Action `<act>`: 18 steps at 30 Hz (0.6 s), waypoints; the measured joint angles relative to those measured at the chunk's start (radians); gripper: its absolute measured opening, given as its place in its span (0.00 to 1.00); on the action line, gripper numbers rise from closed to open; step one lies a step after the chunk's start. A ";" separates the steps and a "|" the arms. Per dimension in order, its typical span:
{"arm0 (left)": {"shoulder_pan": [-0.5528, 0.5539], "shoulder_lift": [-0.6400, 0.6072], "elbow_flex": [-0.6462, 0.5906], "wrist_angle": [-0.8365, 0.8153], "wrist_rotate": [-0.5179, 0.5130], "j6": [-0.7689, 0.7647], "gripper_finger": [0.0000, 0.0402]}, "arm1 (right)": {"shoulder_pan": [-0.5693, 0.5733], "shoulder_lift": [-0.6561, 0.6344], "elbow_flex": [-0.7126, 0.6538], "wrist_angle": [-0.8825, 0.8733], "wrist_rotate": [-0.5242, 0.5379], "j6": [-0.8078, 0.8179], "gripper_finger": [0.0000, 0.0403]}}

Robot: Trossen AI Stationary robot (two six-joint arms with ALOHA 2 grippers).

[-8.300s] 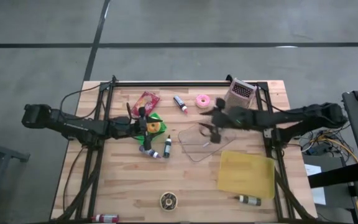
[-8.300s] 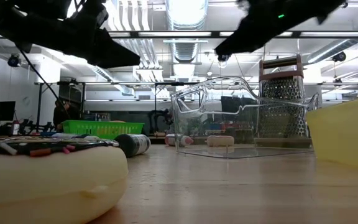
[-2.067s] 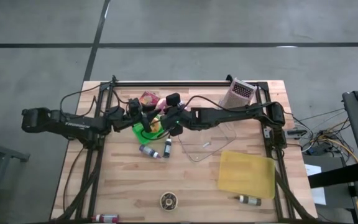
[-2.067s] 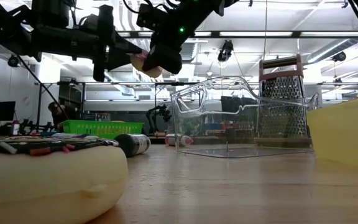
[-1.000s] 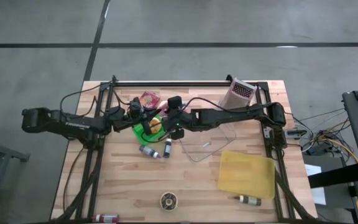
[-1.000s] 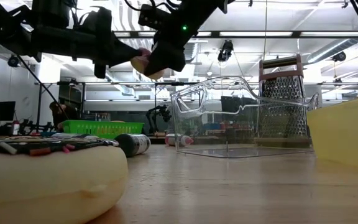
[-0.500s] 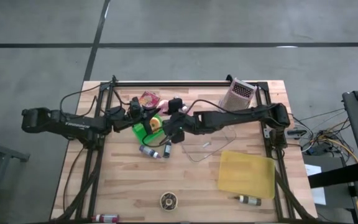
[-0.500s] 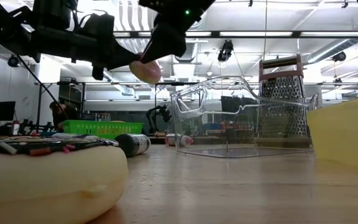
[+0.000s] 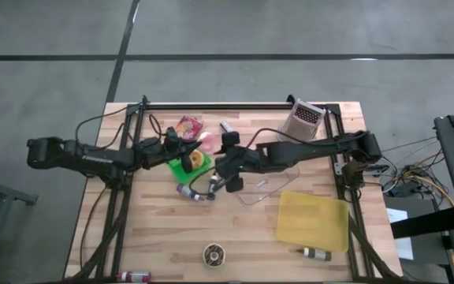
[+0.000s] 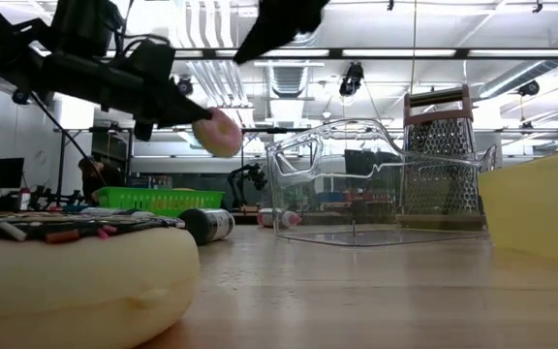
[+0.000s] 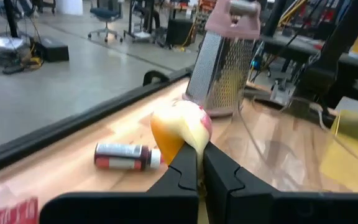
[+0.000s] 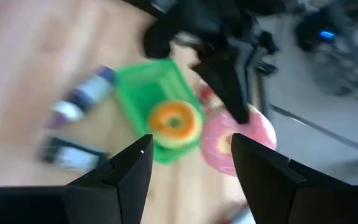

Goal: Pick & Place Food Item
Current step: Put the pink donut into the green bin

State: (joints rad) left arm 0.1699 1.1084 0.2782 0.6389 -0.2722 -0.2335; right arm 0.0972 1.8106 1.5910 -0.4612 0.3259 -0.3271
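Beside green basket (image 9: 186, 163), pink donut (image 9: 208, 142) in left claw (image 9: 199, 145)

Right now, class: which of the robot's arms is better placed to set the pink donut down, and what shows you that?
The left. The left gripper is shut on the pink donut, held above the table beside the green tray. The right gripper is open, holds nothing, and sits apart from the donut.

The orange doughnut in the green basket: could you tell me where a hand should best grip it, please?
Probably from straight above, one finger through the hole and one outside, pinching the ring. The orange doughnut lies flat, hole up, in the green basket, whose walls block a sideways approach.
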 joint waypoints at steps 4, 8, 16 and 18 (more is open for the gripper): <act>-0.001 -0.031 -0.030 -0.008 0.020 -0.025 0.00 | 0.006 -0.080 -0.081 0.077 -0.182 0.020 0.53; -0.003 -0.084 -0.062 -0.019 0.028 -0.027 0.00 | 0.006 -0.209 -0.239 0.283 -0.350 0.033 0.53; -0.003 -0.184 -0.103 -0.060 0.033 -0.049 0.00 | 0.008 -0.531 -0.592 0.553 -0.476 0.041 0.53; -0.003 -0.191 -0.103 -0.071 0.034 -0.051 0.00 | 0.009 -0.614 -0.683 0.612 -0.517 0.051 0.53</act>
State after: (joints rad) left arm 0.1673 0.9170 0.1753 0.5675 -0.2382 -0.2842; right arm 0.1057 1.1963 0.9083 0.1505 -0.1915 -0.2763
